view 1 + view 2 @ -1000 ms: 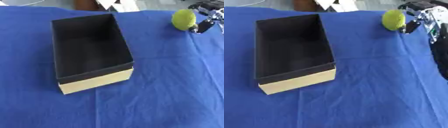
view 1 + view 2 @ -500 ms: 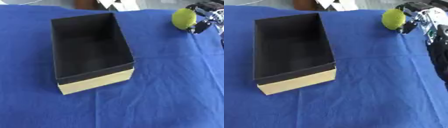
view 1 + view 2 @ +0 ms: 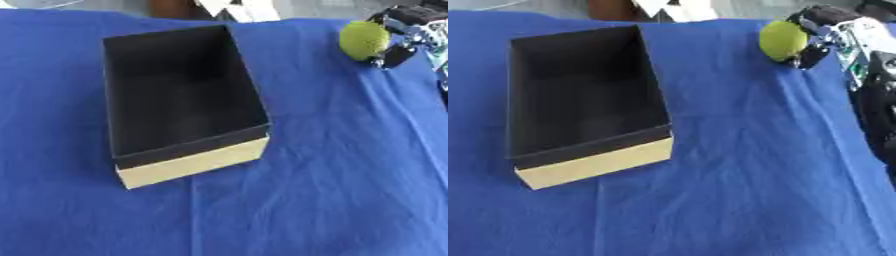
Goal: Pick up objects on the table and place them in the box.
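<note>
A yellow-green ball [image 3: 781, 40] is held at the far right, over the blue cloth, with my right hand [image 3: 833, 35] curled round it from the right. The black arm runs down the right edge. A squarish box [image 3: 179, 100], black inside with a tan front wall [image 3: 194, 164], lies left of centre on the cloth, open at the top, and I see nothing inside it. The ball is well to the right of the box's far end. My left hand shows in neither view.
A blue cloth [image 3: 332, 190] covers the whole table, with slight wrinkles. Beyond the far edge are a brown shape and white pieces [image 3: 236, 7].
The ball and my right hand have shifted slightly toward the left and a bit nearer; the box stays where it was.
</note>
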Available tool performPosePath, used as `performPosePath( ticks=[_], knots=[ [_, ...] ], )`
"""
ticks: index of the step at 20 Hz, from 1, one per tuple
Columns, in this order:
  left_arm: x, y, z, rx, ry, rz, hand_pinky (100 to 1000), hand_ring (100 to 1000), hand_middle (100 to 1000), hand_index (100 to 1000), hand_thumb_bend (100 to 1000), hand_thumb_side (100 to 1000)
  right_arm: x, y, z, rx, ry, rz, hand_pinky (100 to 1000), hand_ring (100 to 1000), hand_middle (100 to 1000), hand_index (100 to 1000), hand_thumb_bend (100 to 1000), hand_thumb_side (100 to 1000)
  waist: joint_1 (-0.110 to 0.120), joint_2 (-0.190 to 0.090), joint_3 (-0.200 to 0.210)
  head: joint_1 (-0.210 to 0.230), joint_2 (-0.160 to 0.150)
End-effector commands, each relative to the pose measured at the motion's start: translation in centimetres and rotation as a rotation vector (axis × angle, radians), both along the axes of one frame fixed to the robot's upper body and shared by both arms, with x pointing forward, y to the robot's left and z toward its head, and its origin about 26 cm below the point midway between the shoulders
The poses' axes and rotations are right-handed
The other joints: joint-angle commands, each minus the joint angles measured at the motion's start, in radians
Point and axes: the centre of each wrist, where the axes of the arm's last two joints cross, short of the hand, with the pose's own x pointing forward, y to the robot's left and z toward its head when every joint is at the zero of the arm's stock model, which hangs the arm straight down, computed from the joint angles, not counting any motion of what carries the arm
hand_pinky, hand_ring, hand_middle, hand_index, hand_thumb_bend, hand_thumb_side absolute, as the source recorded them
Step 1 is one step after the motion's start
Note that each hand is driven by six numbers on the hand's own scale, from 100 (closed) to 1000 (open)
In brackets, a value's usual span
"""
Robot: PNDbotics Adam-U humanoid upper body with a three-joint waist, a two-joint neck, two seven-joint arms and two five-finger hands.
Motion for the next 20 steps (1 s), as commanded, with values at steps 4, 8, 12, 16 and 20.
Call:
performPosePath(
  ticks=[4,8,12,16,20],
  knots=[
    [-0.3,0.2,0.6,0.014,-0.022,0.004,508,696,678,671,884,731,-0.6,0.1,1.1,0.025,-0.157,0.019,473,426,437,612,148,100,0.000,-0.020,-0.004,0.004,0.010],
    [-0.3,0.3,0.3,0.017,-0.009,0.010,510,697,679,672,882,732,-1.3,0.1,1.6,0.009,-0.137,0.081,502,437,441,613,151,100,0.000,-0.037,-0.019,0.012,0.031],
    [-0.4,0.4,0.2,0.021,-0.002,0.014,512,696,678,673,878,734,-2.2,0.4,3.2,0.008,-0.165,0.098,507,425,435,613,120,100,-0.002,-0.061,-0.036,0.023,0.050],
    [-0.4,0.5,0.1,0.021,0.000,0.019,514,696,678,674,875,735,-3.2,1.1,4.3,-0.003,-0.234,0.128,517,419,386,574,105,100,-0.004,-0.082,-0.046,0.028,0.060],
    [-0.4,0.5,0.0,0.021,0.000,0.020,516,696,677,674,872,736,-4.4,2.9,5.2,-0.016,-0.302,0.210,514,397,361,560,100,100,-0.004,-0.099,-0.056,0.030,0.068]
  ],
)
